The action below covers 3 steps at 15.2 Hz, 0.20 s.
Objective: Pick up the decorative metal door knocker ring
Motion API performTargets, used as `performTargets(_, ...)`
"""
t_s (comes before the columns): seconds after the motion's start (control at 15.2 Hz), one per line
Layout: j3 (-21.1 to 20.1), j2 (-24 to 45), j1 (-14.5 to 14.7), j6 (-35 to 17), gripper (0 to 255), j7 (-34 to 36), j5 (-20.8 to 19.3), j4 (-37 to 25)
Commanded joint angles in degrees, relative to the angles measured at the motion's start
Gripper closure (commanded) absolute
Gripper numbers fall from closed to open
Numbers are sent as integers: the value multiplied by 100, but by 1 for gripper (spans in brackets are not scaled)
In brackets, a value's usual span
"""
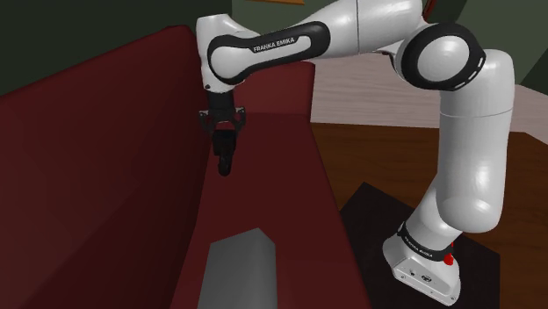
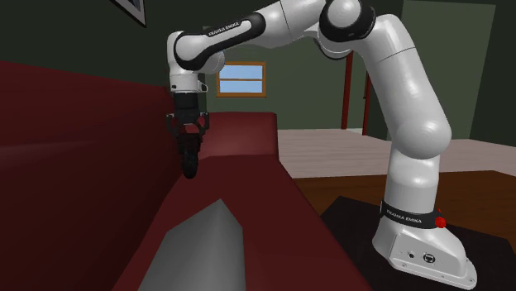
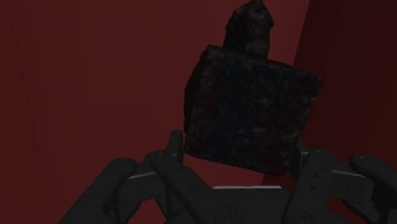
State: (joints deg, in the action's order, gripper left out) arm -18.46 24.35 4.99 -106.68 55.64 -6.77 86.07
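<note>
Gripper (image 1: 225, 140): pointed down over the dark red sofa seat (image 1: 281, 197), beside the backrest (image 1: 105, 167).
Jaws: closed on the door knocker (image 3: 251, 114), which is clasped between them.
Door knocker: dark, blocky, held below the fingers; contact with the seat cannot be told.

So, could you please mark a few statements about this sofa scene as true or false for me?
1. The gripper clasps the dark knocker between its fingers. True.
2. The sofa is blue. False: it is dark red.
3. A grey block lies on the sofa seat. True.
4. The knocker rests on the grey block. False: it hangs in the gripper, well apart from the block.
</note>
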Motion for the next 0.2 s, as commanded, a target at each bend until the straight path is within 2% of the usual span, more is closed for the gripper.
performTargets(0.0,-9,-52,1,135,255,-5,17,-87)
performTargets(0.13,-10,-54,1,146,255,-5,18,-96)
